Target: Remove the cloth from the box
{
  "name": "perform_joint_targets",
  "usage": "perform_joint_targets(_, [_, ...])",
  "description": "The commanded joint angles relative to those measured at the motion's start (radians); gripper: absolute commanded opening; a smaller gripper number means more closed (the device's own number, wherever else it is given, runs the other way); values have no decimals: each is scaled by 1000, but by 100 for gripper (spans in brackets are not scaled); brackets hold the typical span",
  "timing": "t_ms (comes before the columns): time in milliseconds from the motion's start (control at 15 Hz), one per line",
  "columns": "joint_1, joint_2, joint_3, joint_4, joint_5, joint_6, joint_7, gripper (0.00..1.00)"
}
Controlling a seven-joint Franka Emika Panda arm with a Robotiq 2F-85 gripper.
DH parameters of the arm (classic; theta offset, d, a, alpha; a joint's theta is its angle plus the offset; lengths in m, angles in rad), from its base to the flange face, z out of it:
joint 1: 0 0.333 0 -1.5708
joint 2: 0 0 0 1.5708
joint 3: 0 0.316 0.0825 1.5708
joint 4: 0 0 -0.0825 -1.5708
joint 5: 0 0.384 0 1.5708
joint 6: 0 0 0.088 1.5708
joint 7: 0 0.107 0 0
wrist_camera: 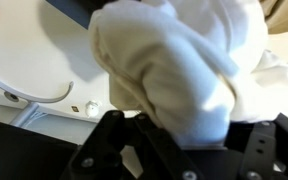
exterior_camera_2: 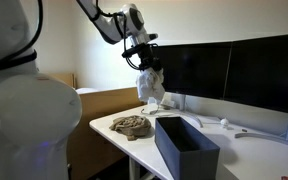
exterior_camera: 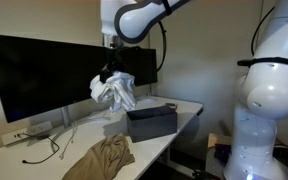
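We see the table [exterior_camera: 9, 158] beneath the claw, its edges cut off, and the dark monitor [exterior_camera: 44, 75] behind it. The box [exterior_camera: 151, 121] sits below and to one side. The white cloth [exterior_camera: 114, 92] hangs pinched in the claw [exterior_camera: 109, 72], clear of the box, hiding the fingertips in the wrist view. A brown cloth [exterior_camera: 102, 155] lies below.

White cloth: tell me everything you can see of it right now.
The white cloth looks like soft, fairly thick fabric, plain white with no print visible. It is crumpled into a bundle and hangs in loose folds from the tool, which pinches its upper part. In both exterior views it is fully airborne, above the white table, higher than the dark box and off to its side, touching neither. In the wrist view it fills most of the frame. Only the tool touches it.
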Motion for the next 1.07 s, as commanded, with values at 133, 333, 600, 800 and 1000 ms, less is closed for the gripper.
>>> perform_joint_targets(133, [46,112,88,48,-39,-22,90,2])
perform_joint_targets(333, [76,250,82,114,-13,-52,85,2])
perform_joint_targets(600, [133,393,46,201,90,-148,-26,33])
perform_joint_targets(800, [168,462,32,268,176,-256,-126,50])
perform_joint_targets(1000, [208,488,31,315,202,-405,-172,70])
